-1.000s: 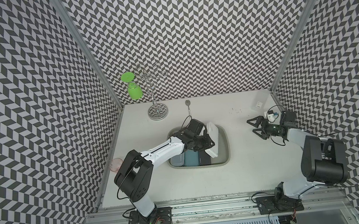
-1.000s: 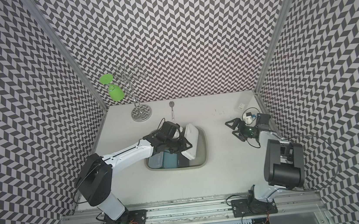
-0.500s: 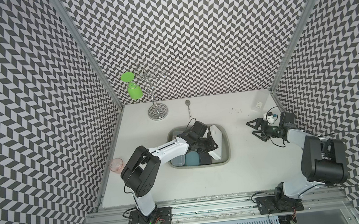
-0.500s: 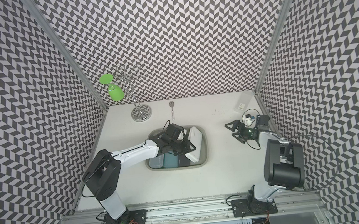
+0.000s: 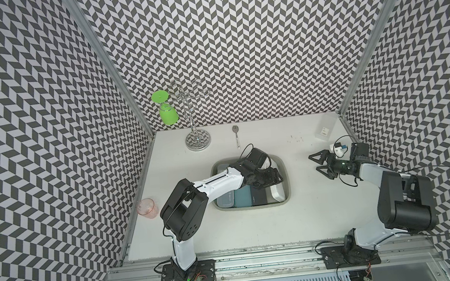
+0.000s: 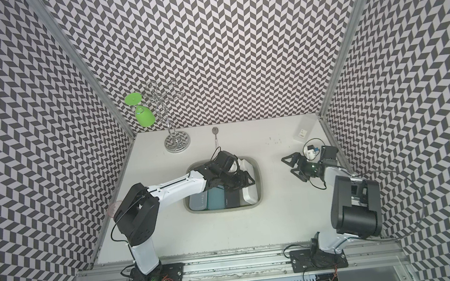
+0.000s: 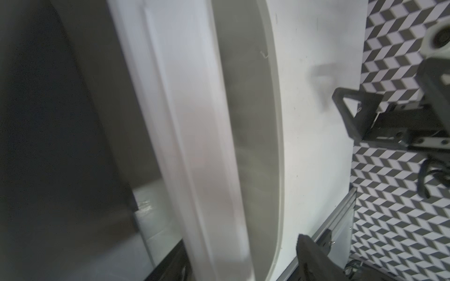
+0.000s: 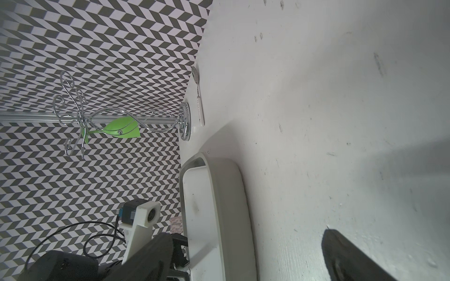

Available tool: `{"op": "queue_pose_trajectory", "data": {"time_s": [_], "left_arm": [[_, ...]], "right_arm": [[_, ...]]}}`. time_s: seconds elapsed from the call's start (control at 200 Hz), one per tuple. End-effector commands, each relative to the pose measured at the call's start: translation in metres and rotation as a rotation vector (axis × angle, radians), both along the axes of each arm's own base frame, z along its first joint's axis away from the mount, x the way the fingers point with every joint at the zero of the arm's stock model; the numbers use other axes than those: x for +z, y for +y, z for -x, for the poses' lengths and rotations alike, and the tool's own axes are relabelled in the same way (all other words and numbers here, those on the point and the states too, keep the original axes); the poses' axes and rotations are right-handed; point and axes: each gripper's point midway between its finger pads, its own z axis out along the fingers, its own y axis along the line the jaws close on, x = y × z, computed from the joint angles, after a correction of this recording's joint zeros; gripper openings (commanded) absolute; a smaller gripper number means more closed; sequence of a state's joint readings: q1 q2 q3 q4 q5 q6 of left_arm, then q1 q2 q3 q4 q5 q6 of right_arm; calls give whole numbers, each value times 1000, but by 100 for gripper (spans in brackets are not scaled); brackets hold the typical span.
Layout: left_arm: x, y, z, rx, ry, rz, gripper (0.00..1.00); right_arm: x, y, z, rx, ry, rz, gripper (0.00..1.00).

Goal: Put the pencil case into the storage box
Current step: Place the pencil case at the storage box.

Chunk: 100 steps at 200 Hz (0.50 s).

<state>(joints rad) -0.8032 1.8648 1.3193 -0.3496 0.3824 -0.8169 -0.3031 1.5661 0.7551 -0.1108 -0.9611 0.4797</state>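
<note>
The white pencil case [image 5: 277, 195] has tipped down and lies in the storage box [image 5: 287, 181] along its right wall. The left gripper [image 5: 272, 179] above it has parted its jaws. The right gripper [image 5: 316, 163], spread wide, hangs over the table [image 5: 325, 207], well apart from the rim.

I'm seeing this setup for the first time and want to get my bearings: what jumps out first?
The black-and-white chevron walls enclose the white table on three sides and dominate both top views. Against them, a bright green glass hangs upside down from a chrome rack in the back corner on the left arm's side. At the table's middle, the left arm reaches into the storage box, where pencil cases lie side by side.
</note>
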Motion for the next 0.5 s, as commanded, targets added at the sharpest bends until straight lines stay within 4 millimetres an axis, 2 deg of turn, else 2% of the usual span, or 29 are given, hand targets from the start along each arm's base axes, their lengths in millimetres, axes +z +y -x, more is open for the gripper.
{"op": "queue_pose_trajectory", "data": {"time_s": [0.0, 0.12, 0.3, 0.496], "left_arm": [[11, 5, -2, -33, -45, -63, 72], [20, 19, -7, -38, -92, -139, 73], [18, 45, -13, -36, -111, -220, 73], [33, 67, -34, 8, -161, -267, 72]], "right_arm": [[8, 2, -1, 9, -47, 8, 100], [10, 3, -4, 9, -51, 2, 99], [14, 4, -7, 17, -57, -1, 100], [15, 5, -9, 23, -61, -2, 99]]}}
